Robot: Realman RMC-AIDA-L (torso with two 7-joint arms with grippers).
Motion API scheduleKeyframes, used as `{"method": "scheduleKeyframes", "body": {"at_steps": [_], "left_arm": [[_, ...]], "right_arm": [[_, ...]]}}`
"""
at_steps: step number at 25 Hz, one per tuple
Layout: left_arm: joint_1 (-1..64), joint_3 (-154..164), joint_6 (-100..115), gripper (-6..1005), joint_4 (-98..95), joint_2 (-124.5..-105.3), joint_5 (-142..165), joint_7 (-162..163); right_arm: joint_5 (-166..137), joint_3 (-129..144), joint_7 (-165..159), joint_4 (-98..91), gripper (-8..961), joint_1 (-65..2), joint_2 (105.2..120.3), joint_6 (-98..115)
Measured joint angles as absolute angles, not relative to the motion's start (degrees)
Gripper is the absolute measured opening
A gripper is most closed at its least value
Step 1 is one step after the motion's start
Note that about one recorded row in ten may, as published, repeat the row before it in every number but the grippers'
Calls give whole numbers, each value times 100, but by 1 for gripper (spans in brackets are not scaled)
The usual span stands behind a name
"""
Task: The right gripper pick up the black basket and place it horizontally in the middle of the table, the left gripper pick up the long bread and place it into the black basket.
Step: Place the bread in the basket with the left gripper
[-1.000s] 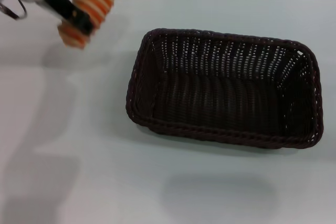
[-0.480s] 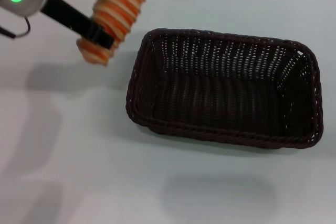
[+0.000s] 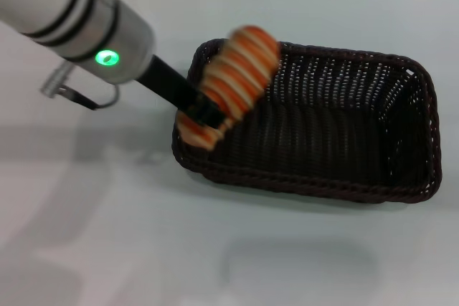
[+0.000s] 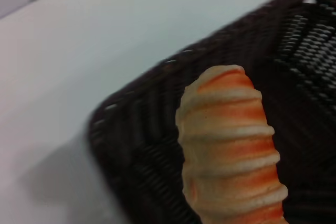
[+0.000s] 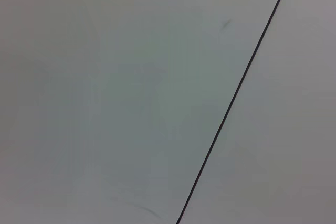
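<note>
The black basket (image 3: 315, 123) lies lengthwise on the white table (image 3: 107, 234), right of the middle. My left gripper (image 3: 204, 111) is shut on the long bread (image 3: 233, 80), striped orange and cream, and holds it tilted in the air over the basket's left end. The left wrist view shows the long bread (image 4: 231, 150) above the black basket's corner (image 4: 142, 129). The right gripper is out of view; its wrist view shows only a pale surface.
The silver left arm with its green ring light (image 3: 107, 56) reaches in from the upper left. A thin dark seam (image 5: 236, 93) crosses the surface in the right wrist view.
My left gripper has carried the long bread right, from above the bare table at the far left to over the basket's left end. The basket has not moved.
</note>
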State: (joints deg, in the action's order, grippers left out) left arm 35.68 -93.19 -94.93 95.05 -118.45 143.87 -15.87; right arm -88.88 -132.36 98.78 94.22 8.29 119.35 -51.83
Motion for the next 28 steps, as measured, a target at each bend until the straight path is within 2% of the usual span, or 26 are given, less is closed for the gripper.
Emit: {"method": "scheduleKeyframes", "body": {"at_steps": [21,28], "left_arm": [[4551,-8548,-8945,296,8504,-11856,14081,-1429],[4680,-8554,-8865,366,8356,-11856,14043,-1391]], "right_arm": [[-9054,-13176,10008,9162,392,637,11928,-5186],[-9215,-13209,10017,9114,392,526,11918,-5186]]}}
